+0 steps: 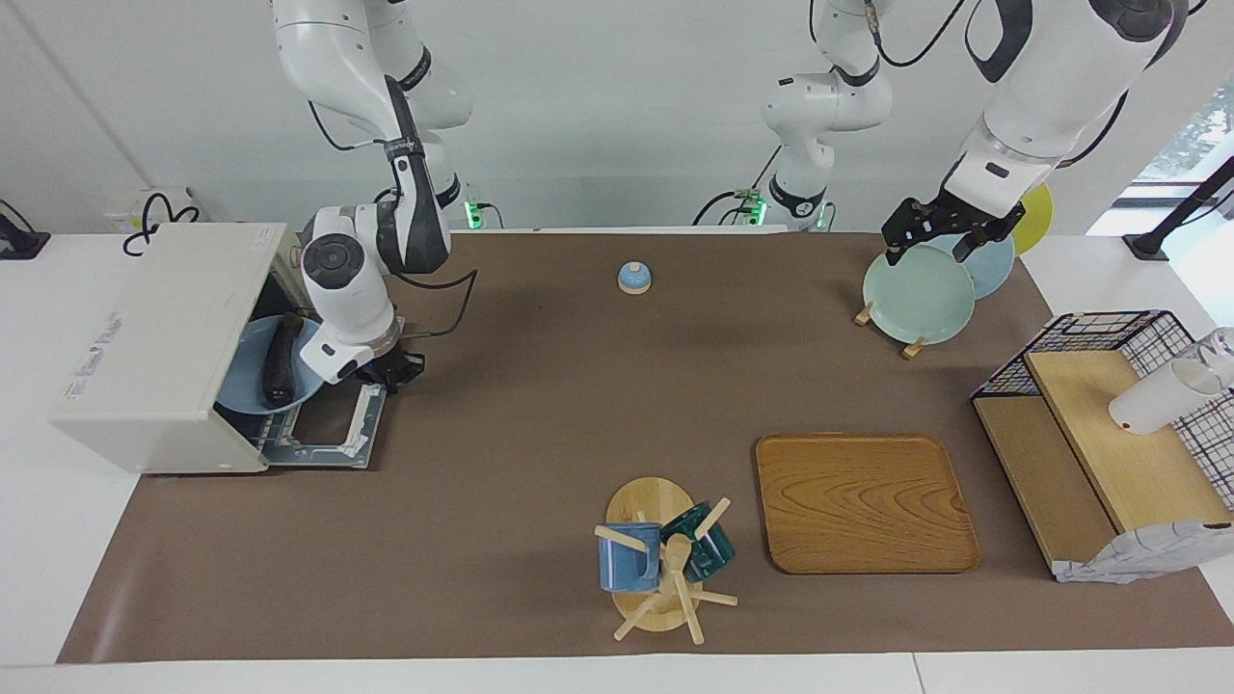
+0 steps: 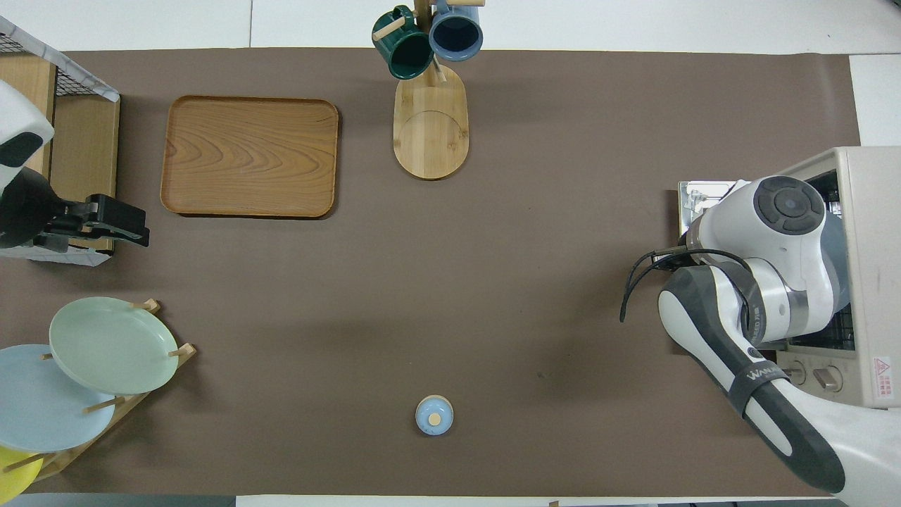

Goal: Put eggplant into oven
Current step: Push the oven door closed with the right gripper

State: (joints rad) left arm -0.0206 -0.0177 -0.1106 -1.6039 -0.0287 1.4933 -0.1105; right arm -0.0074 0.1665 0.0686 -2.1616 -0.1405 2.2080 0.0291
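The off-white oven (image 1: 164, 337) stands at the right arm's end of the table, its door (image 1: 323, 439) folded down flat. The dark eggplant (image 1: 280, 361) lies on a blue plate (image 1: 249, 381) in the oven's mouth. My right gripper (image 1: 390, 369) is shut, low beside the door's outer edge at the corner nearer to the robots. Whether it touches the door cannot be made out. In the overhead view the arm's wrist (image 2: 781, 232) covers it and the eggplant. My left gripper (image 1: 927, 253) waits open high beside the wooden shelves.
A rack of plates (image 1: 916, 294) stands near the left arm's base. A small blue bell (image 1: 633, 278), a wooden tray (image 1: 865, 501) and a mug tree (image 1: 665, 559) sit mid-table. A wire basket (image 1: 1109, 333) on wooden shelves is at the left arm's end.
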